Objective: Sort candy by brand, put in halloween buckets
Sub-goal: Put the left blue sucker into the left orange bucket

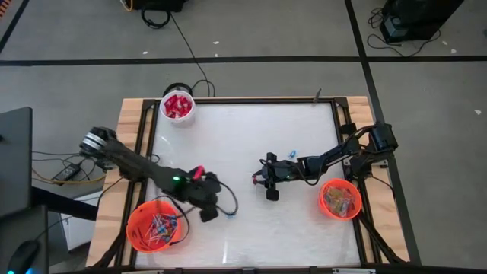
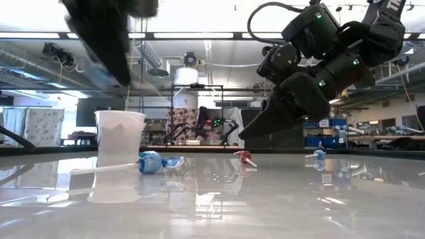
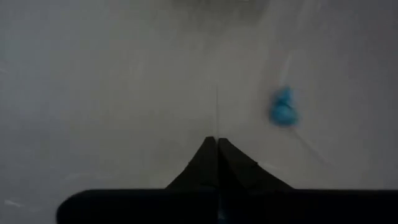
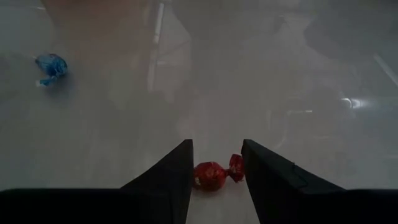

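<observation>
A: Checking grippers. Left gripper (image 1: 207, 214) near the table's (image 1: 243, 236) front-left corner, just beside orange bucket w/ lollipops (image 1: 154, 226); jaws pressed together, nothing between them in wrist view. Blue lollipop (image 3: 283, 111) lies apart on the surface, stick angled away from the wrapped head.

B: Right?

A: Right gripper (image 4: 216, 171) mid-table, jaws spread, red wrapped candy (image 4: 214, 175) between the fingers, long axis across the gap. Another blue candy (image 4: 51, 67) off to the side.

B: Buckets?

A: 3: 2 orange, second orange bucket (image 1: 339, 199) at right edge, white bucket (image 1: 177, 106) w/ red candy at back-left corner.
</observation>
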